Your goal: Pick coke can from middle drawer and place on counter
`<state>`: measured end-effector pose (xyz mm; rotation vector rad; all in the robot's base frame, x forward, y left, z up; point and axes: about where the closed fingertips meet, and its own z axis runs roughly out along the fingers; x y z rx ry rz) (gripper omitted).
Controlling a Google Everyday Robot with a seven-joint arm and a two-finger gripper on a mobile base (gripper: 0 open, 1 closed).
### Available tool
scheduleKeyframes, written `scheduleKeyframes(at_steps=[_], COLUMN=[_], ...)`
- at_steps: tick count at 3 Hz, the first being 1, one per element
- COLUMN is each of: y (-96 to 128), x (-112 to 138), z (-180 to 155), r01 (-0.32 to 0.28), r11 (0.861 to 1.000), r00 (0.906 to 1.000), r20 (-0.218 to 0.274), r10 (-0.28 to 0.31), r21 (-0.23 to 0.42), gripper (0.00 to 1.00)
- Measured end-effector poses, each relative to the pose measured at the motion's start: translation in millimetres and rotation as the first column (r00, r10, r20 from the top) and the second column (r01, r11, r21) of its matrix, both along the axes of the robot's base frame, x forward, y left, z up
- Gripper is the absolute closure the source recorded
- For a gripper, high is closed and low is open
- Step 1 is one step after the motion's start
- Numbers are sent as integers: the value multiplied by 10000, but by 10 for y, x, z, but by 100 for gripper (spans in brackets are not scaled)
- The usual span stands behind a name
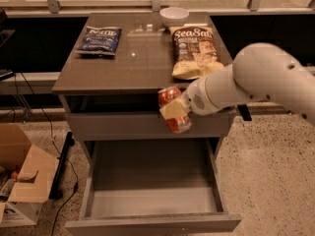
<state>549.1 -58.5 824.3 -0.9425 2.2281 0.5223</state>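
Note:
The red coke can (173, 110) with its silver top is held tilted in my gripper (174, 110), in front of the closed top drawer and just below the counter's front edge. The gripper is shut on the can, with a pale finger pad (171, 110) across its side. The middle drawer (152, 198) is pulled open below, its grey floor bare. The counter (140, 58) is the glossy grey-brown top of the cabinet, just above and behind the can. My white arm (256, 80) reaches in from the right.
On the counter lie a dark blue chip bag (99, 40) at back left, a brown-and-yellow chip bag (195, 52) at right and a white bowl (174, 16) at the back. A cardboard box (22, 181) stands on the floor at left, with a cable beside it.

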Motion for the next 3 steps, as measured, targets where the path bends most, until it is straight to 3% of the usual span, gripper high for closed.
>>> scheduleKeyframes(at_steps=[2, 3], y=[30, 365], x=[104, 399], z=[150, 358], r01=[49, -681], r11=[9997, 9955], r00=[9987, 9884], r20=[496, 1405], r10=[-60, 584], r21=[224, 653], gripper=[100, 100])
